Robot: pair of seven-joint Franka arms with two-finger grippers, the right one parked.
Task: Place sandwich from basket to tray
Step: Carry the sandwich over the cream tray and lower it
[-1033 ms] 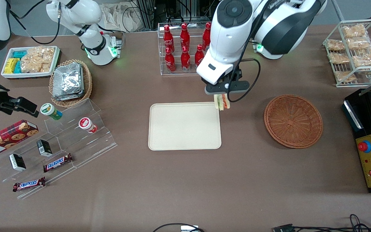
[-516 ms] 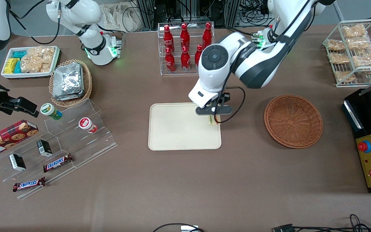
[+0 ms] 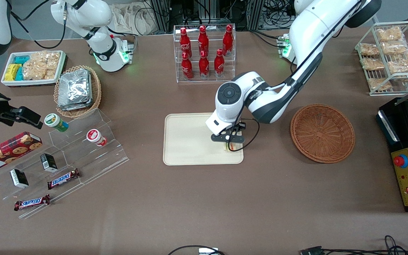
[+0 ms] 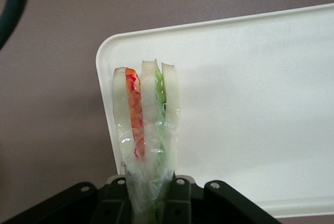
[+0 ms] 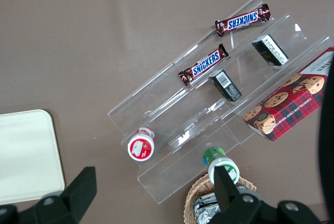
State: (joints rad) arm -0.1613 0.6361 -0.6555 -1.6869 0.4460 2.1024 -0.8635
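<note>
Sandwich (image 4: 147,125) we see clamped in the gripper (image 3: 231,141) low over the tray (image 3: 186,141); the basket (image 3: 322,132) holds nothing.

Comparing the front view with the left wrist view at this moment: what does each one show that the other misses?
Only the front view shows the reddish-brown basket, with nothing in it, toward the working arm's end of the table, plus the rack of red bottles farther from the camera than the tray. Only the left wrist view shows the sandwich in detail: white bread slices standing on edge with red and green filling, clear wrap bunched where the gripper clamps it. Both show the gripper shut on the sandwich over the tray, near one of its corners.
</note>
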